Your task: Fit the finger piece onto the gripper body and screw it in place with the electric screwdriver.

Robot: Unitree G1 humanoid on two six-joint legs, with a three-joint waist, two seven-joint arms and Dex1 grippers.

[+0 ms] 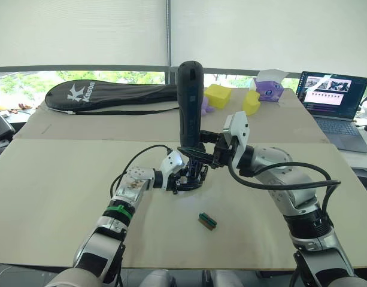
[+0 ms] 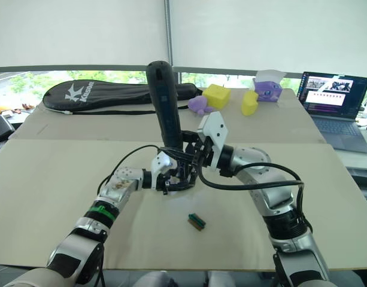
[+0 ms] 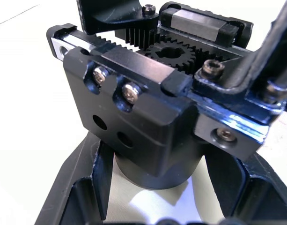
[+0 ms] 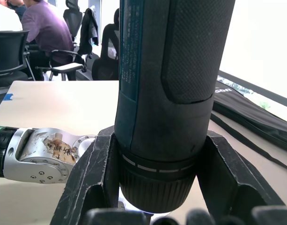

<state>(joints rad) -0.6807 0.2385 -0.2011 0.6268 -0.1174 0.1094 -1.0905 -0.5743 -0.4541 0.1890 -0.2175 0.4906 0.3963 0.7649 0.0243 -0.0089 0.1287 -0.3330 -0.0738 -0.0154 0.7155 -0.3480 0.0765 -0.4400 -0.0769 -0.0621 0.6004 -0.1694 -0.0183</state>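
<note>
Gripping the screwdriver (image 1: 190,101) near its lower end, the right gripper (image 1: 202,150) holds it almost upright, both fingers (image 4: 94,173) pressed against the barrel. Its tip points down onto the gripper body (image 3: 148,117), which the left gripper (image 1: 184,179) clamps by its round base just above the table (image 1: 63,191). Gear teeth and two screw heads show on the body's top. A small green-and-brown block (image 1: 208,220) lies on the table nearby. Behind lie a racket bag (image 1: 105,94), yellow blocks (image 1: 218,95) and a laptop (image 1: 333,98).

The electric screwdriver (image 1: 190,101) stands upright over the gripper body (image 1: 192,173) mid-surface (image 1: 63,191); a small block (image 1: 208,220) lies nearer, slightly right.
</note>
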